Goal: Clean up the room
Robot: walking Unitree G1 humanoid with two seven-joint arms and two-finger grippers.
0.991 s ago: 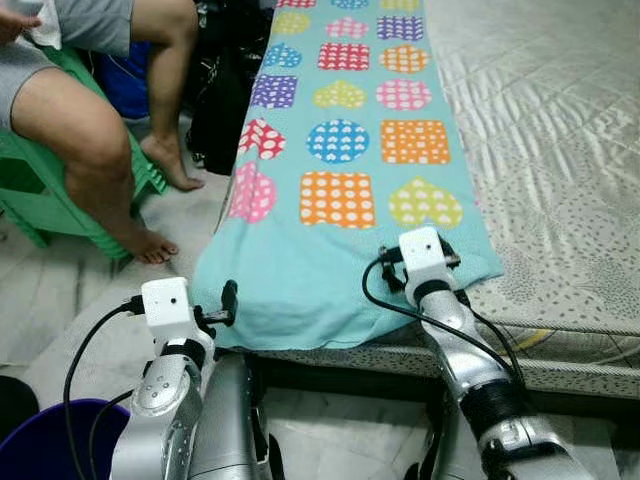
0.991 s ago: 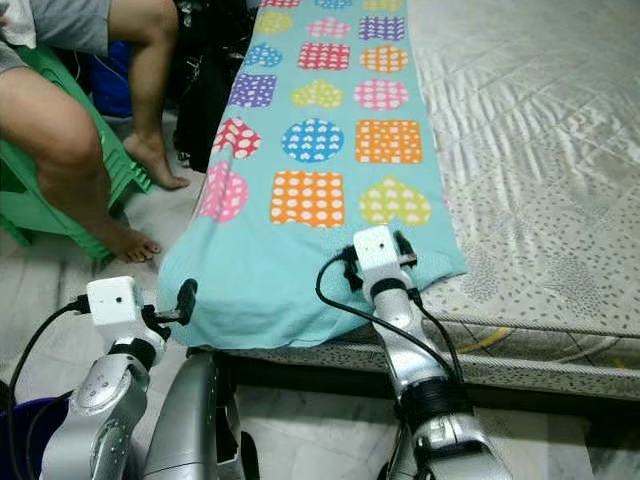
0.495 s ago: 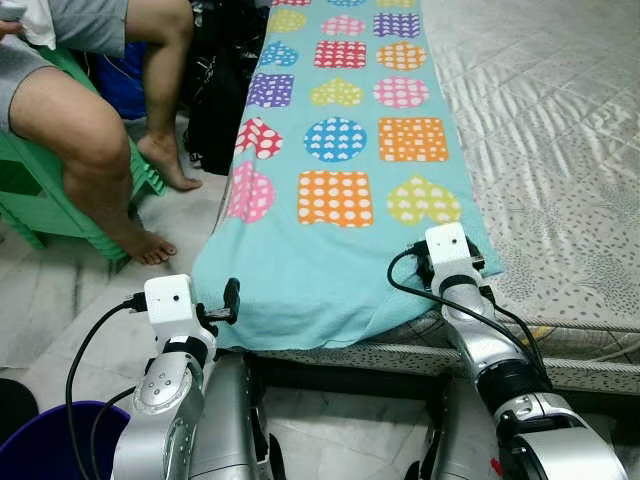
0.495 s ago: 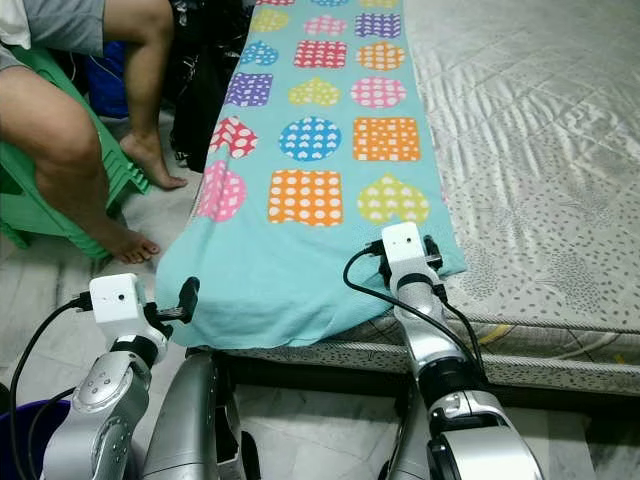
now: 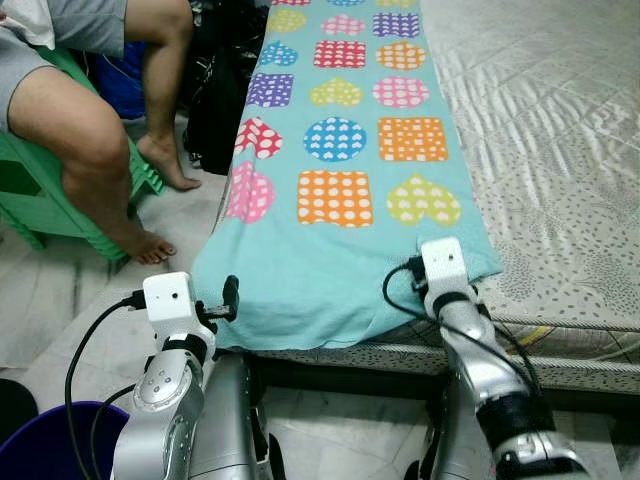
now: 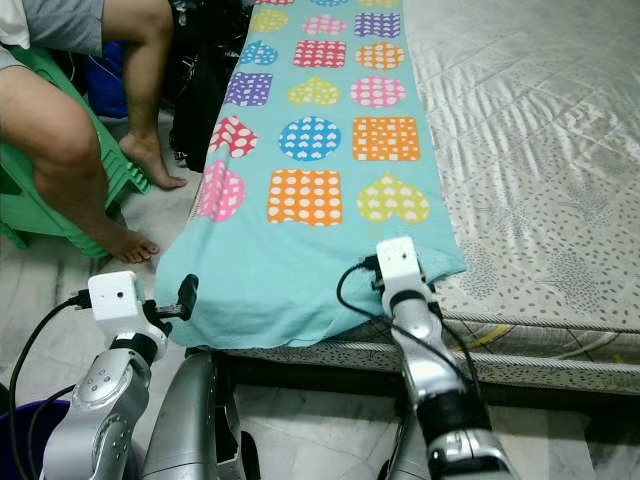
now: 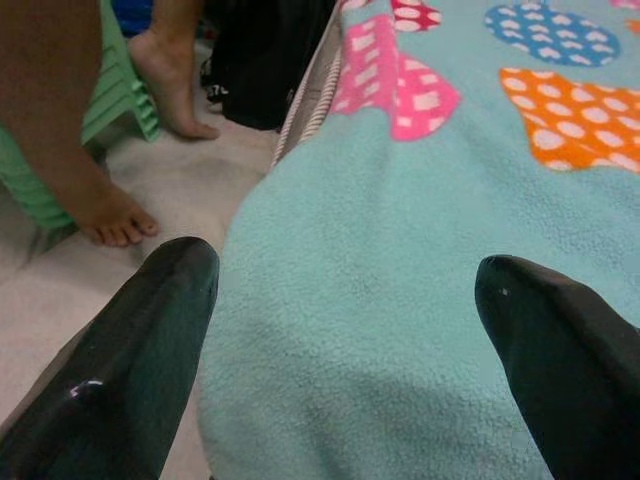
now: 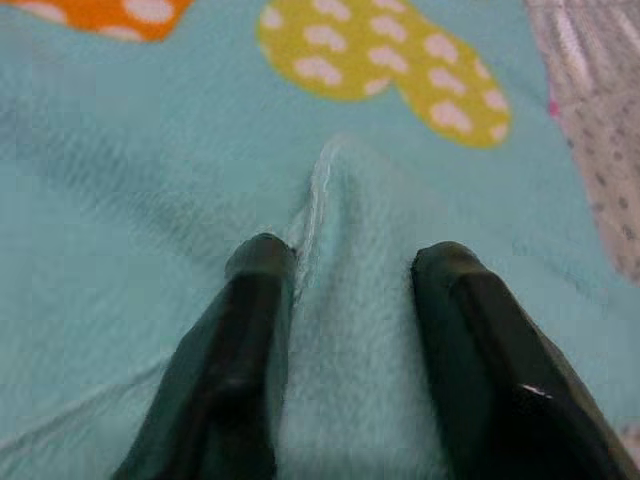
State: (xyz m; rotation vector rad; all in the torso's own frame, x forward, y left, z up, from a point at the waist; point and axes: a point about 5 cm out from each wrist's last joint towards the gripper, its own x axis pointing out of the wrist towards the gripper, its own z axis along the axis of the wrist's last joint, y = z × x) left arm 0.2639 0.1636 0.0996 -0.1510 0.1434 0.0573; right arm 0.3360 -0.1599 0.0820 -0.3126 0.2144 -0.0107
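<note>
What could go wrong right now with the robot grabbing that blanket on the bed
The right gripper is open around just a thin ridge of the blanket near its corner, so the fleece may slip out when it pulls.

The left gripper is open at the blanket's other corner, gripping nothing; lifting with the right alone would probably raise one side and drag the blanket askew.

A person's foot rests on the floor close to the left arm, which could brush it on a wide swing.

— What's the room like?
— Pale tiled floor (image 5: pixel 60 300), a bed (image 5: pixel 560 150) under a grey quilted cover.
— And beside it?
— A green plastic stool (image 5: pixel 40 205) (a person (image 5: pixel 90 130) sits there), a purple bin (image 5: pixel 45 445) nearby.
</note>
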